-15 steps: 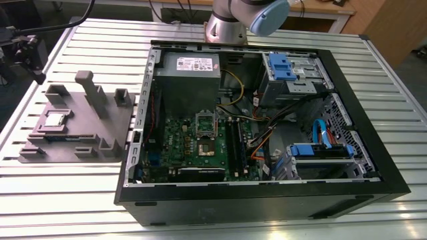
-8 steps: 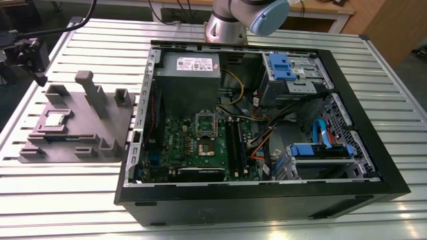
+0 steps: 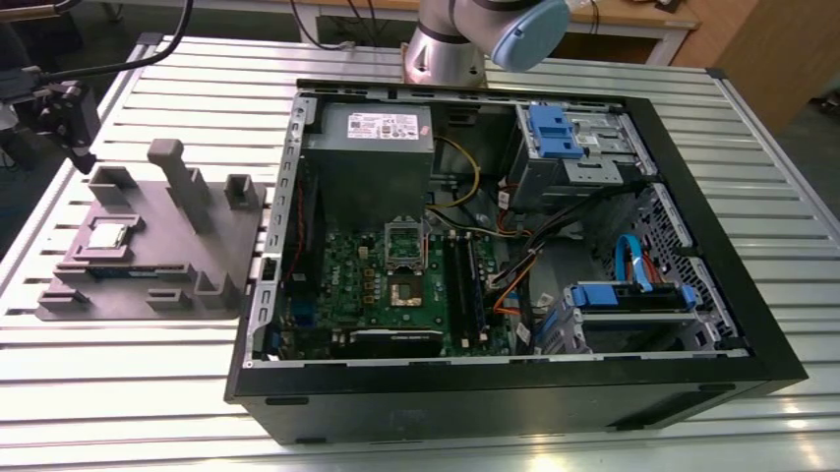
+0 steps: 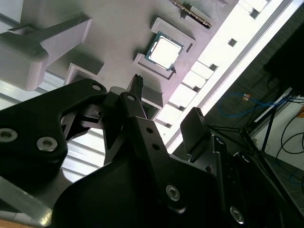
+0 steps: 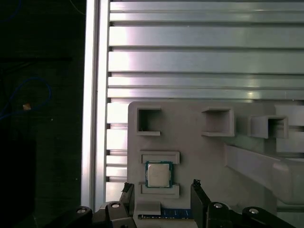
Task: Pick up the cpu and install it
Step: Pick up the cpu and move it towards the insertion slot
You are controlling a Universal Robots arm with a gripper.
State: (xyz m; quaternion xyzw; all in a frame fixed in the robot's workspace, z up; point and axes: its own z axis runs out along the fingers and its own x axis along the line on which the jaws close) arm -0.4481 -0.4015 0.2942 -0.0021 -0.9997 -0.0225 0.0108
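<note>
silver-grey metal tops the cpu (image 5: pixel 159 174), which lies flat in a shallow square seat of the grey moulded holder (image 5: pixel 204 156). two low lips pin it there, so it cannot slide and always presents the same face up. the gripper (image 5: pixel 161 189) hangs above it, empty, with its two black fingers (image 5: pixel 197 190) spread wide.

in the first wrist view the chip sits just ahead of the fingertips and centred between them, touched by neither. the centring looks deliberate. the gap is wider than the chip, and the fingers line up with the two edges the lips leave free. in the second wrist view the same chip lies beyond the fingertips, bright top facing the gripper.

a long narrow board (image 5: pixel 161 214) sits in its own slot on the gripper's near side of the cpu, close to it but apart. the holder rests on the slatted aluminium table (image 5: pixel 199 61).

well away from the gripper, in the exterior view, the open computer case (image 3: pixel 525 393) lies on its side with the green motherboard (image 3: pixel 348 285) facing up. its socket (image 3: pixel 407 287) looks bare, so by my judgement the work stands at the pick-up approach, with nothing gripped yet.
</note>
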